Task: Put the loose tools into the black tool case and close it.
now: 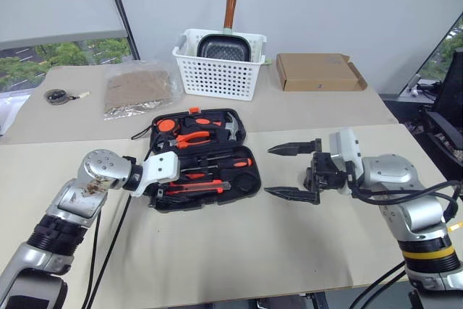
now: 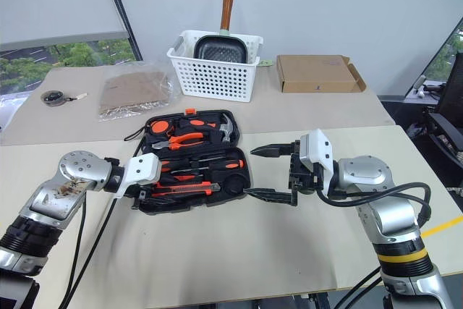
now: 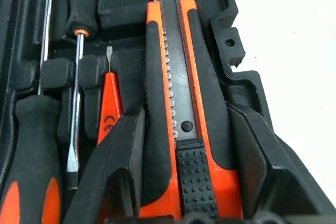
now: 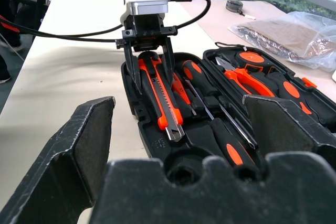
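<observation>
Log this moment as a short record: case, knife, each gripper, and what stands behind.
case: black tool case lies open on the table
knife: utility knife lies in its recess along the case's near edge
left gripper: fingers straddle the knife, apart from it
right gripper: open, holds nothing, beside the case
behind: white basket with a pan, cardboard box

- The left pincer (image 4: 149,59) straddles the utility knife (image 4: 160,95), its white housing hiding the knife's rear end in the head views.
- The black tool case (image 3: 247,93) runs off the frame's edges in the left wrist view.
- At ten o'clock on the surface (image 1: 289,251), a small round object (image 1: 56,96) is too small to identify.
</observation>
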